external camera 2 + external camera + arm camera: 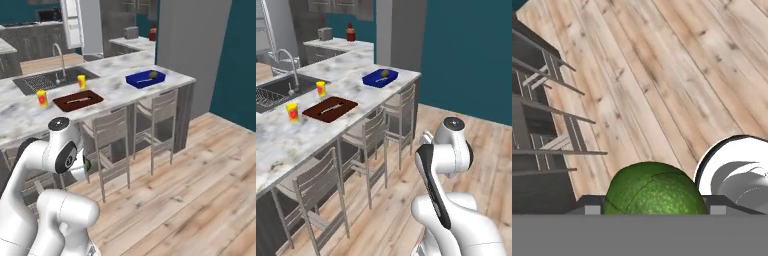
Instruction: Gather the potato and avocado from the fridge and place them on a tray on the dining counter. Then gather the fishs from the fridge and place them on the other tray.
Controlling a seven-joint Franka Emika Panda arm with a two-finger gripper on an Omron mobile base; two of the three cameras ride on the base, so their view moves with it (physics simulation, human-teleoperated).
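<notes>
In the hand view, my gripper [654, 207] is shut on the avocado [654, 190], a glossy green fruit wedged between the two fingertips above the wood floor. The same avocado [88, 164] peeks out beside my folded arm, low in front of the stools. On the dining counter [286, 140] the blue tray [376, 79] stands near the far corner and holds the brownish potato [385, 73]. The other tray [330, 109], dark reddish-brown, lies nearer the sink with a thin pale sliver on it. Far behind the counter the fridge [75, 22] shows a white inside.
Three slatted stools [376, 135] line the counter's front. Two yellow cups with red marks [292, 111] stand beside the brown tray. The sink [276, 92] and faucet [288, 62] are at the left. Open wood floor [200, 180] spreads to the right.
</notes>
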